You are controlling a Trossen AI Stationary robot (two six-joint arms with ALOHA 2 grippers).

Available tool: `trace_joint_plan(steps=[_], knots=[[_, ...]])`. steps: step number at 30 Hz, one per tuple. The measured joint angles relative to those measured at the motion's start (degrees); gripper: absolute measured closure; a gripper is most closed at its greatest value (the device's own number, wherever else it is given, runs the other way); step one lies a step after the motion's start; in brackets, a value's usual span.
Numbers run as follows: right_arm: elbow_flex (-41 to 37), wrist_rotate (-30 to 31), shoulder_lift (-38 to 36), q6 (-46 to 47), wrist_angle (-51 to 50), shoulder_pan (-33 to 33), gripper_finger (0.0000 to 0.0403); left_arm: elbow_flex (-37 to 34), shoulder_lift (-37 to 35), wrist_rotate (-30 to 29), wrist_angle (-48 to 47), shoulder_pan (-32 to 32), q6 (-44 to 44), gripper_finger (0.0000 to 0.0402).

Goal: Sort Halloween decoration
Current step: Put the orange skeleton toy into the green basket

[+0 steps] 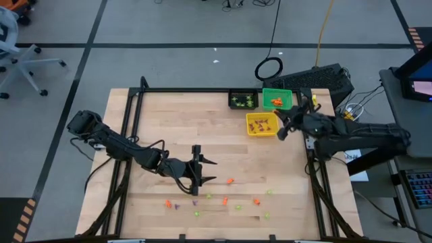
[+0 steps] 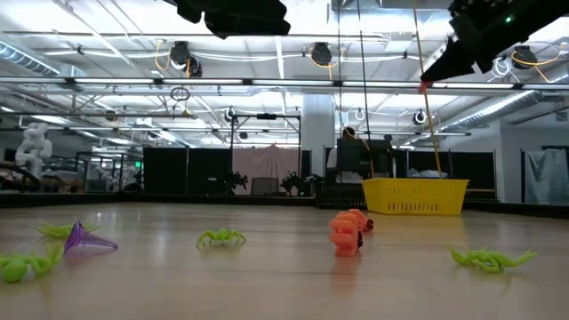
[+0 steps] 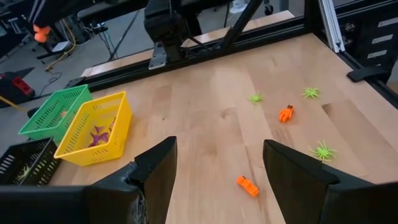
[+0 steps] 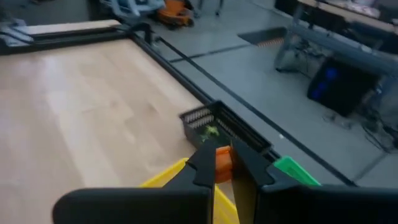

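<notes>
Along the bottom of the high view, small orange [image 1: 230, 181], purple [image 1: 195, 202] and light-green trinkets [image 1: 210, 196] lie scattered on the wooden counter [image 1: 169, 121]. Just above them, left of centre, the left hand [image 1: 206, 170] hangs with fingers spread wide, holding nothing. Farther up, right of centre, the right hand [image 4: 222, 163] is clamped on an orange trinket [image 4: 223, 157] beside the yellow bin [image 1: 261, 125], with the green bin [image 1: 277, 98] and black bin [image 1: 243, 100] beyond it.

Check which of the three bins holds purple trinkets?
The yellow bin: purple pieces lie inside it. The green bin beside it and the black bin show none.
</notes>
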Motion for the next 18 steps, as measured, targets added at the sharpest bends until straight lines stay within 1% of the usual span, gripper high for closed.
trace_joint_plan(steps=[4, 8, 12, 16, 18], knots=[[0.00, -3.18, 0.94, -0.64, -0.21, -8.08, 0.0390, 0.00, 0.00, 0.00, -0.03, 0.00, 0.04, 0.0164], [0.02, -7.11, 4.05, -1.54, 0.26, -16.02, 0.0390, 0.00, 0.00, 0.00, -0.03, 0.18, 0.05, 0.0164], [0.04, -12.01, 9.35, -2.38, 1.85, -23.82, 0.0390, 0.00, 0.00, 0.00, -0.04, 0.24, 0.23, 0.0164], [0.10, -14.07, 15.26, -3.36, 3.93, -31.04, 0.0390, 0.00, 0.00, 0.00, -0.15, 0.22, 0.28, 0.0164], [0.39, -16.09, 18.36, -3.83, 4.75, -34.56, 0.0390, 0.00, 0.00, 0.01, -0.17, 0.17, 0.35, 0.0164]])
